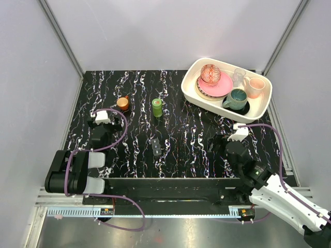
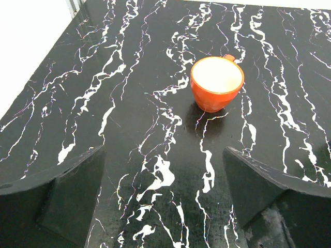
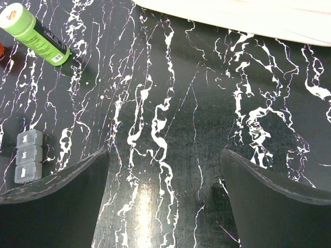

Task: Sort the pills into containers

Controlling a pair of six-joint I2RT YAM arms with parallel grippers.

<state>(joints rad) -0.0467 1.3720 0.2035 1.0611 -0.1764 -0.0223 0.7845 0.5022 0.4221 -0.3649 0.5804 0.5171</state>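
Note:
The pill box (image 1: 155, 146), a short strip of three square compartments, lies mid-table; it also shows at the left edge of the right wrist view (image 3: 28, 155), lids shut. A green bottle (image 1: 156, 107) stands behind it and shows in the right wrist view (image 3: 35, 34). A small orange cup (image 1: 122, 103) stands left of the bottle; in the left wrist view (image 2: 216, 82) its inside looks white. No loose pills show. My left gripper (image 1: 101, 130) is open and empty, just short of the cup. My right gripper (image 1: 227, 140) is open and empty, right of the pill box.
A white tray (image 1: 191, 89) at the back right holds pink plates, a patterned bowl, a teal mug, a glass and a pink cup; its near rim shows in the right wrist view (image 3: 232, 20). Grey walls enclose the black marbled table (image 1: 186, 134).

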